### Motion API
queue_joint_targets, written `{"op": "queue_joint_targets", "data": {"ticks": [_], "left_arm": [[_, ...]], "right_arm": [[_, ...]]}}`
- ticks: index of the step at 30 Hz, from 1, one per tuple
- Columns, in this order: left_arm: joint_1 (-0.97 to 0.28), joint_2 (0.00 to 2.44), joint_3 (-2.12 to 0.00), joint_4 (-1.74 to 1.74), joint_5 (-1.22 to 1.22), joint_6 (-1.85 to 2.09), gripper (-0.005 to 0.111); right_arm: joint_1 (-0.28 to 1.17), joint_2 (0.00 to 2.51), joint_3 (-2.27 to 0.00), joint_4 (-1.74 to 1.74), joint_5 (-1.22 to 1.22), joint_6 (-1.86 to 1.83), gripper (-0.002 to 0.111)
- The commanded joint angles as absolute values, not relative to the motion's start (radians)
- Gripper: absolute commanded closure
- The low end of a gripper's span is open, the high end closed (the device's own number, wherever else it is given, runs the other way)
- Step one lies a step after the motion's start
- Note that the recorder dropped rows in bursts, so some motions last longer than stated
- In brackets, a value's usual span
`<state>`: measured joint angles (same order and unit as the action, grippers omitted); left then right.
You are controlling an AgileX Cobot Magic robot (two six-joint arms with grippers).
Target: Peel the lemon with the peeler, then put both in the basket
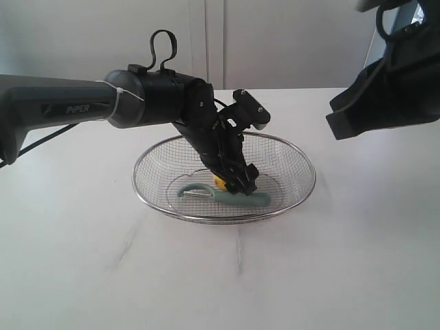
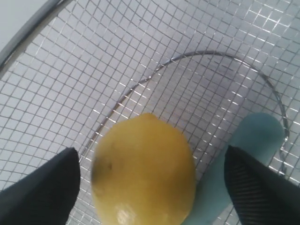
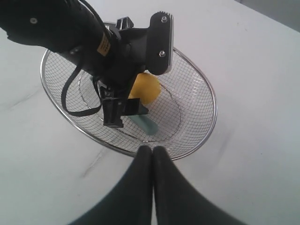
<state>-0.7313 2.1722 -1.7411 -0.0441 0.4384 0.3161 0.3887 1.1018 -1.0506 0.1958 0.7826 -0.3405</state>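
Left tool (image 1: pixel 237 182) spread apart around the loose lemon (image 2: pixel 143 171), peeler (image 1: pixel 237 198) beside it; lift straight up. Right tool (image 3: pixel 152 152) pinched together.

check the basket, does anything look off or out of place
Nothing stands out. The lemon sits on the mesh of the basket, the peeler lies flat beside it, and neither hangs over the rim.
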Motion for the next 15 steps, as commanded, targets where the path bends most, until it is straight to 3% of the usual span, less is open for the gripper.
{"op": "queue_joint_targets", "data": {"ticks": [1,9,11,15], "left_arm": [[-0.728,2.152,-1.748,-0.051,0.468,0.311,0.02],[-0.728,2.008,-1.748,0.0,0.596,0.304,0.024],[-0.728,1.966,-1.748,0.056,0.679,0.236,0.032],[-0.728,1.873,-1.748,0.192,0.92,0.141,0.062]], "right_arm": [[0.388,1.096,-1.046,0.187,0.787,-0.335,0.108],[0.388,1.092,-1.046,0.187,0.786,-0.335,0.108],[0.388,1.09,-1.046,0.187,0.786,-0.335,0.108],[0.388,1.088,-1.046,0.187,0.784,-0.335,0.108]]}}
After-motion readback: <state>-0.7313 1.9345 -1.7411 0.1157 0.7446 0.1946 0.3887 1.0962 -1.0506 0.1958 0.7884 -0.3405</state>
